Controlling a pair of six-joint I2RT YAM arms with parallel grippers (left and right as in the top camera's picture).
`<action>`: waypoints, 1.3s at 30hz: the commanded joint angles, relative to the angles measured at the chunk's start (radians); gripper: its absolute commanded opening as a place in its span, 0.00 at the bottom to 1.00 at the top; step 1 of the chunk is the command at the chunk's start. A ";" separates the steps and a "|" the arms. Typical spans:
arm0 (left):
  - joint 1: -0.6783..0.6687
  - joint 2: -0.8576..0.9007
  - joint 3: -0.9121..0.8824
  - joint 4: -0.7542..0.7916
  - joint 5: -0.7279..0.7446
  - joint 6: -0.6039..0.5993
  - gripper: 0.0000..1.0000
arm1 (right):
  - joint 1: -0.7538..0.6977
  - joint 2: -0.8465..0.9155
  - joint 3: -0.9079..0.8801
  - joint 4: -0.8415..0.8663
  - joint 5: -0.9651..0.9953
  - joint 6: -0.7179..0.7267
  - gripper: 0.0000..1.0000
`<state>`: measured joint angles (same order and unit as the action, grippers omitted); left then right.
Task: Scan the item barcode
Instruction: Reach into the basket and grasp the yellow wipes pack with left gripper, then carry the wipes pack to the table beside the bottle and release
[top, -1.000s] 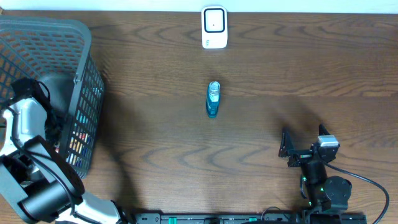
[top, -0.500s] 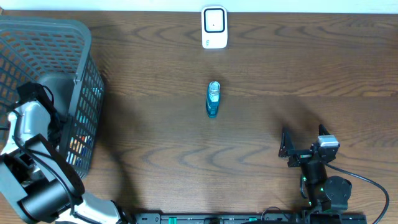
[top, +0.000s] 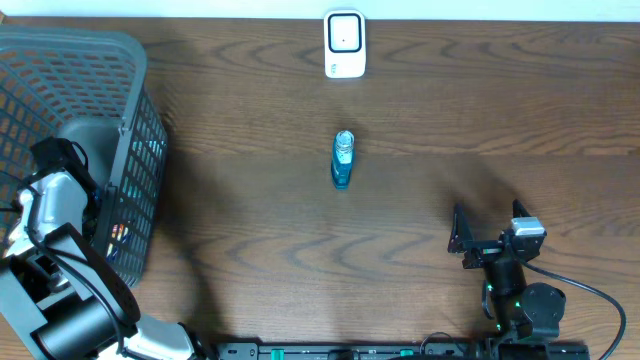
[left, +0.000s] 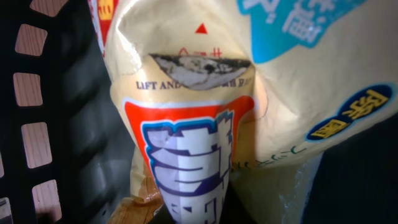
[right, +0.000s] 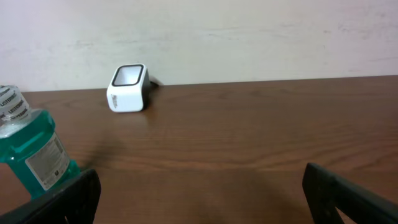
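Pick-up step: left pincer (top: 58, 158) clenched on the cream plastic wet-wipes packet (left: 205, 124) inside the grey mesh basket (top: 130, 60); next, lift it barcode-first to the white box scanner (top: 345, 44); right pincer (right: 199, 199) hangs released.

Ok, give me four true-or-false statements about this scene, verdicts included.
1. The teal plastic mouthwash bottle is inside the grey mesh basket. False: it is on the wooden table, outside it.
2. The right gripper is open and empty. True.
3. The white box-shaped scanner sits near the table's far edge. True.
4. The left arm reaches toward the scanner. False: it reaches into the basket, a cream and orange wet-wipes packet filling its wrist view.
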<state>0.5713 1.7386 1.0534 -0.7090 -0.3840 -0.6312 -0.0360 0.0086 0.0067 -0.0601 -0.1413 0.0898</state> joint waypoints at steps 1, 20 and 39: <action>0.016 0.031 -0.017 -0.041 0.152 -0.001 0.07 | -0.003 -0.002 -0.001 -0.003 0.001 -0.009 0.99; -0.147 -0.795 0.208 0.103 0.557 0.027 0.07 | -0.003 -0.002 -0.001 -0.004 0.001 -0.009 0.99; -0.596 -0.795 0.208 0.108 0.668 0.222 0.07 | -0.003 -0.002 -0.001 -0.004 0.001 -0.009 0.99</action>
<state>0.0345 0.9306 1.2461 -0.6086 0.2649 -0.4828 -0.0360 0.0086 0.0067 -0.0601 -0.1413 0.0898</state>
